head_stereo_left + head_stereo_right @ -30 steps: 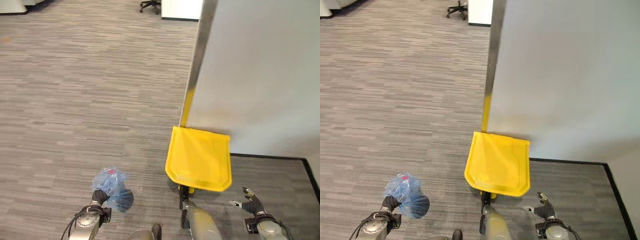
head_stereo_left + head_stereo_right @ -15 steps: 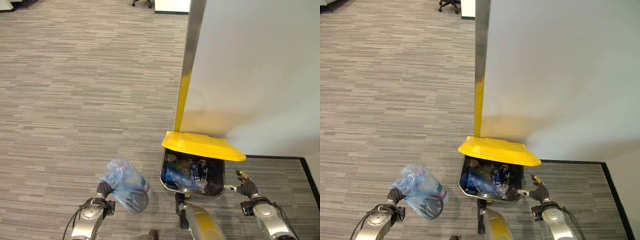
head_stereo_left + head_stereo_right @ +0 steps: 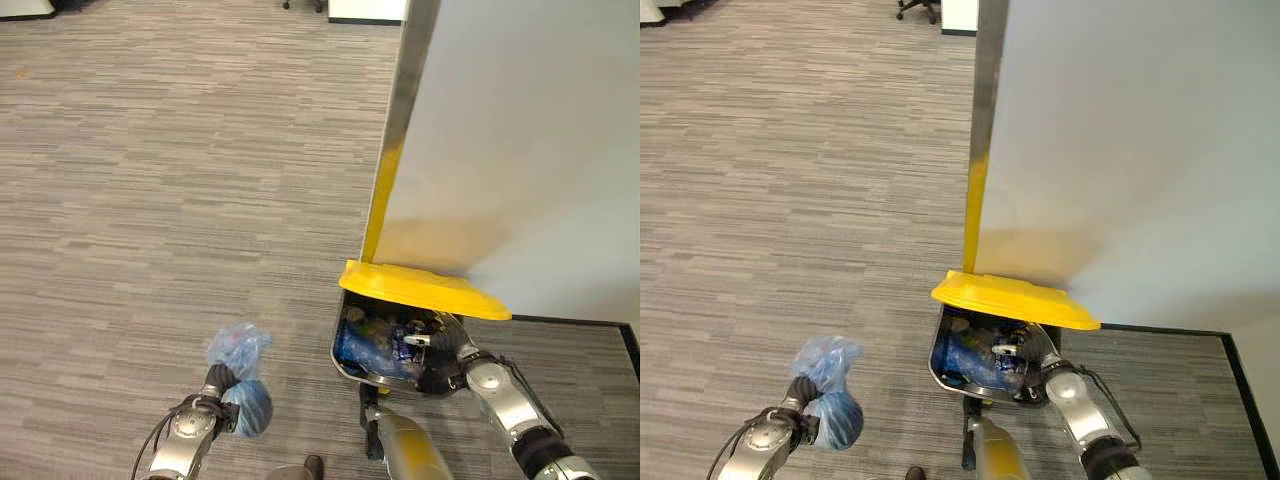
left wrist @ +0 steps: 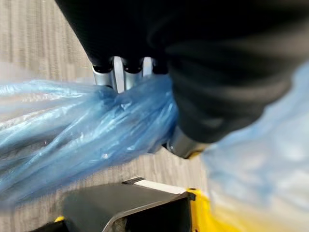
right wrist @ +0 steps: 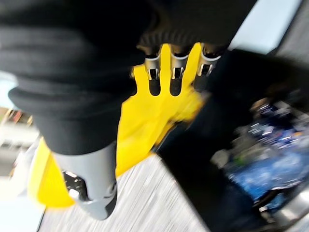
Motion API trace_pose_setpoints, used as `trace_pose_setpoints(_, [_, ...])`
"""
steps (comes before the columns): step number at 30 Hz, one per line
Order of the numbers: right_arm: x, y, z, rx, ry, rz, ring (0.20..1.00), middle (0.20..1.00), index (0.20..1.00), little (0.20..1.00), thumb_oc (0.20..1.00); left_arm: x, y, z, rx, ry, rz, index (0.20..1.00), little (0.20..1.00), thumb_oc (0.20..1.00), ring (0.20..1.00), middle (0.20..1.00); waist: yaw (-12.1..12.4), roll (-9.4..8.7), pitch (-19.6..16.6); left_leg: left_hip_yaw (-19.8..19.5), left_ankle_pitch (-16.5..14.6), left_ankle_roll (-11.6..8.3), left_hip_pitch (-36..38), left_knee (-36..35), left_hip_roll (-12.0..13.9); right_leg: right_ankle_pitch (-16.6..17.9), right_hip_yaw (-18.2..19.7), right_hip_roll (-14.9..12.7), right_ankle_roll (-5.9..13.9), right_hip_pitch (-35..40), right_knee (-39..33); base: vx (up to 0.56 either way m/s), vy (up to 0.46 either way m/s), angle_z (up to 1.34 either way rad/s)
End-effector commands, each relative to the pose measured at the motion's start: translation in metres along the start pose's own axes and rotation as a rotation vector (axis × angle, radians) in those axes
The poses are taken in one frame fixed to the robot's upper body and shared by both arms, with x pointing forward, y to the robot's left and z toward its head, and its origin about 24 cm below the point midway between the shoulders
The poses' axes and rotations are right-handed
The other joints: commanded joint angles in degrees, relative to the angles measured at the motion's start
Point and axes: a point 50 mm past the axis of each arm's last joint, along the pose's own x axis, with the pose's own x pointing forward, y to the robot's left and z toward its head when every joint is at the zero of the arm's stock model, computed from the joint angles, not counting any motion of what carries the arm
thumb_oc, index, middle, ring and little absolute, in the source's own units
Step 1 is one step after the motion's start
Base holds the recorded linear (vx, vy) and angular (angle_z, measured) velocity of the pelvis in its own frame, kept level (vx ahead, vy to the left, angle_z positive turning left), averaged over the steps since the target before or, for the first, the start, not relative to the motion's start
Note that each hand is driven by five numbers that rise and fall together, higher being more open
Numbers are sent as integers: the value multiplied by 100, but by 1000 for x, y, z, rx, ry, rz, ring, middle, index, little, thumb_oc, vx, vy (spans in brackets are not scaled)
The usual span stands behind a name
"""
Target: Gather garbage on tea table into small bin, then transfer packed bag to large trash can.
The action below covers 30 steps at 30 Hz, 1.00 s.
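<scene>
While the packed blue bag [image 3: 238,375] hangs low on the robot's left side, off the carpet [image 3: 150,200], it is not yet in the large trash can [image 3: 400,350]; it sits well to the left of the can, with bare floor between. Left hand [image 3: 217,383] has its fingers curled round the gathered neck of the bag, the knot of plastic standing above the fist and the fuller part bulging beside it; the left wrist view shows the blue film bunched tight against the fingers [image 4: 126,72]. Bag looks tied and full, so the gathering half of the task reads as done, judging by that alone; no tea table or small bin here to check against. Can stands against the white partition [image 3: 520,150], its yellow lid [image 3: 425,290] tipped up toward the wall, mouth open, blue and mixed rubbish already inside. Right hand [image 3: 1040,352] is up at the can's mouth under the lid, at the right edge of the opening. The right wrist view shows straight fingers [image 5: 176,72] in front of yellow plastic, neither propping the lid nor gripping it. Left to do, as I judge it: swing the bag across over the opening, release, shut the lid.
</scene>
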Motion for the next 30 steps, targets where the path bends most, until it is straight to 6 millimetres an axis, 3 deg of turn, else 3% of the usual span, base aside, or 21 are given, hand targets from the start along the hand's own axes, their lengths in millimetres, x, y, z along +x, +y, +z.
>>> trace_pose_setpoints(1, [16,-5,43,29,-168,-28,1000,1000,1000,1000,1000,3,11,44,51,-223,4,200,200,200,200,200,100,-225,212,36,-751,209,202,321,-513,777,62,-274,649,-215,-454,-48,-29,9])
trace_pose_setpoints(5, [40,-27,89,9,-247,-102,1000,1000,1000,1000,1000,11,-3,78,90,-346,-72,200,200,200,200,200,186,-266,381,76,-748,199,-40,510,-544,830,78,-311,658,-336,-430,-50,-27,6])
trace_pose_setpoints(10, [50,-55,107,-54,-240,-183,1000,1000,1000,1000,1000,13,-11,97,139,-410,-126,200,200,200,200,200,207,-329,465,130,-738,180,-149,556,-559,896,84,-292,684,-407,-468,-20,-20,-2])
trace_pose_setpoints(15, [51,-75,112,-97,-224,-238,1000,1000,1000,1000,1000,13,-19,116,166,-479,-162,200,200,200,200,200,182,-394,500,231,-741,169,-204,557,-557,923,36,-277,720,-464,-490,-31,-26,-6])
trace_pose_setpoints(17, [51,-91,129,-115,-254,-289,1000,1000,1000,1000,1000,16,-30,145,177,-579,-192,200,200,200,200,200,145,-437,572,317,-750,166,-227,575,-552,932,39,-276,751,-529,-449,-85,-22,-20])
trace_pose_setpoints(18, [51,-99,148,-126,-304,-318,1000,1000,1000,1000,1000,19,-44,177,196,-675,-221,200,200,200,200,200,79,-468,661,386,-739,162,-253,558,-563,938,37,-291,773,-594,-408,-119,-9,-40])
trace_pose_setpoints(19, [51,-102,161,-139,-335,-326,1000,1000,1000,1000,1000,20,-53,195,211,-725,-229,200,200,200,200,200,28,-472,711,441,-742,163,-261,553,-573,938,25,-311,787,-638,-369,-110,-8,-34])
trace_pose_setpoints(23, [51,-101,185,-158,-398,-325,1000,1000,1000,1000,1000,24,-68,229,253,-805,-220,200,200,200,200,200,-99,-457,844,536,-730,170,-337,576,-592,929,23,-349,802,-768,-277,-70,6,-15])
trace_pose_setpoints(24, [51,-98,197,-175,-427,-320,1000,1000,1000,1000,1000,33,-69,232,301,-780,-180,200,200,200,200,200,-170,-445,911,608,-735,177,-412,611,-602,907,14,-373,804,-868,-222,-75,19,-10])
trace_pose_setpoints(30, [50,-81,241,-187,-548,-288,1000,1000,1000,1000,1000,69,-61,234,505,-616,-24,200,200,200,200,200,-474,-393,1209,810,-738,177,-858,881,-623,903,85,-406,749,-1241,-82,-48,24,-21])
